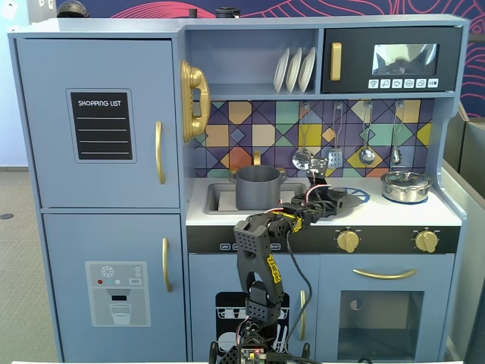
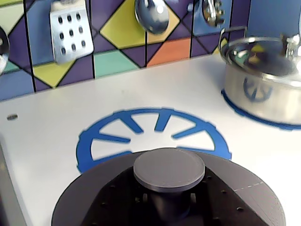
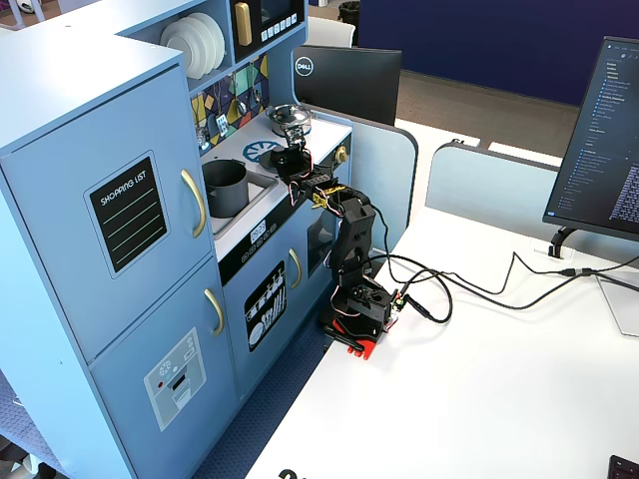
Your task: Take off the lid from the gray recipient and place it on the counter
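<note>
The dark gray lid (image 2: 89, 200) fills the bottom of the wrist view, its round knob (image 2: 169, 168) on top. My gripper (image 2: 169, 203) is shut on the stem under the knob and holds the lid flat over the near edge of the blue burner ring (image 2: 94, 141) on the white counter (image 2: 42, 141). Whether the lid touches the counter cannot be told. In both fixed views the gray recipient (image 1: 258, 187) (image 3: 225, 187) stands open in the sink, to the left of my gripper (image 1: 331, 199) (image 3: 294, 165).
A shiny silver pot (image 2: 263, 80) (image 1: 405, 186) with its own lid stands on the right burner. Utensils (image 2: 68, 28) hang on the tiled back wall. The sink edge (image 2: 7, 188) is at the left. Bare counter lies around the burner ring.
</note>
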Controlling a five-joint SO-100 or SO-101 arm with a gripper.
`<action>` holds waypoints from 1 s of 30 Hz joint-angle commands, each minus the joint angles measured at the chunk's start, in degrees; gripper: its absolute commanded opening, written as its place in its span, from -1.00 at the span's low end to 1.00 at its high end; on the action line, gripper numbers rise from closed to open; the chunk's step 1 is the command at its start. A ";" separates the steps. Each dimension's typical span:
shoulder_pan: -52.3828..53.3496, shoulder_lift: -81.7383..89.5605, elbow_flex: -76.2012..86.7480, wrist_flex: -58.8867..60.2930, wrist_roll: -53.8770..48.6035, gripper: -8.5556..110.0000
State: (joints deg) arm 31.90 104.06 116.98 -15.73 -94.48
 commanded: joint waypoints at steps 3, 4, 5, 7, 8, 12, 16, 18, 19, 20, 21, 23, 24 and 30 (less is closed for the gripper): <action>-0.53 -1.49 0.18 -4.04 -0.26 -0.86; -0.53 -1.85 0.26 -4.39 -0.26 -0.86; -0.53 -2.20 0.35 -4.57 -0.35 -0.86; -0.44 -2.29 0.53 -4.83 -0.26 -0.86; -0.35 -2.02 0.79 -5.01 -0.18 -0.80; 1.49 -0.09 1.85 -5.01 -0.18 -0.39; 2.64 1.41 1.93 -4.04 -0.88 -0.30; 3.16 2.02 1.85 -4.04 -0.88 -0.30; 3.34 2.29 1.85 -4.04 -1.14 -0.31; 3.78 2.46 1.67 -4.04 -1.58 -0.32; 4.04 2.64 1.49 -4.04 -2.11 -0.32; 4.22 3.16 1.41 -4.22 -1.67 -0.32; 4.22 3.43 1.32 -4.22 -1.41 -0.32; 1.41 10.63 -2.29 0.97 1.14 -0.34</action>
State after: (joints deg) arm 35.16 106.70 119.00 -17.49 -94.57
